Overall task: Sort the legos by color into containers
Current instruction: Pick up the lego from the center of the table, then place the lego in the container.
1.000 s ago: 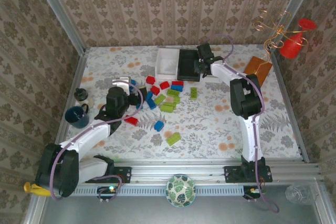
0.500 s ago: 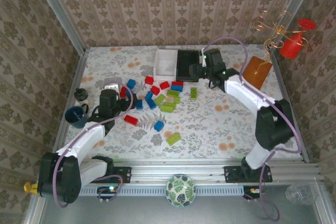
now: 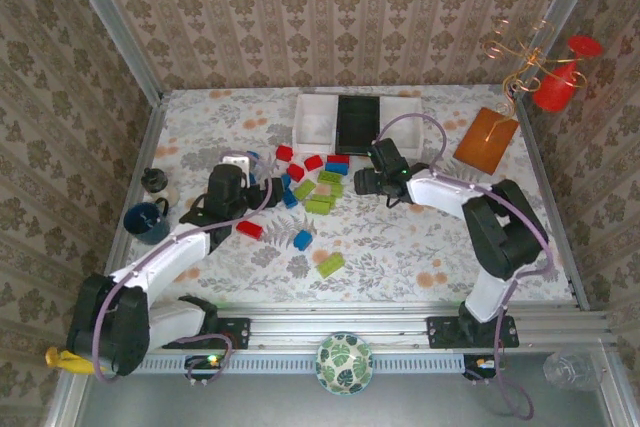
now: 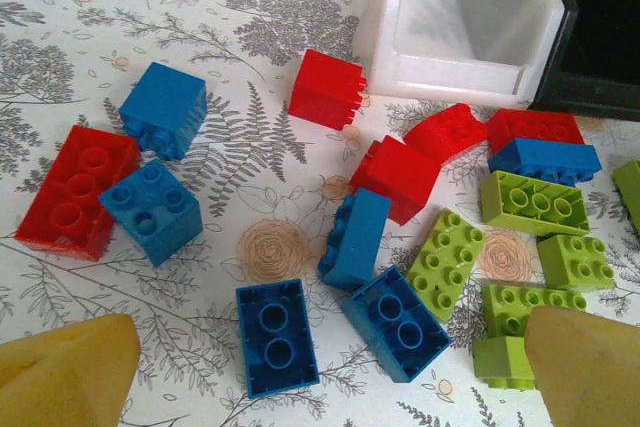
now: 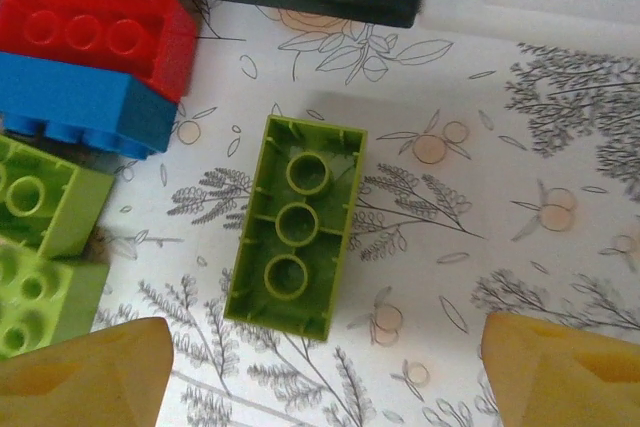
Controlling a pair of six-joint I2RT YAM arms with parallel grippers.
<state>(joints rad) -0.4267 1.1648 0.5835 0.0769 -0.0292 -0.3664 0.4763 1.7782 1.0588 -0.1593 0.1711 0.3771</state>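
The right gripper (image 3: pixel 360 183) has come back from the black tray (image 3: pixel 357 123) and hangs low with its fingers (image 5: pixel 85 372) spread wide either side of a lime green brick (image 5: pixel 295 229). The brick lies hollow side up on the table (image 3: pixel 420 237), near the tray's front edge. The left gripper (image 3: pixel 268 193) hangs above the scattered legos (image 3: pixel 312 185). A red brick (image 5: pixel 95 29) lies against a blue brick (image 5: pixel 70 102) just left of the green one, and the left arm hovers, claw parted, over two blue bricks (image 4: pixel 278 347) with a white tray (image 4: pixel 460 32) beyond.
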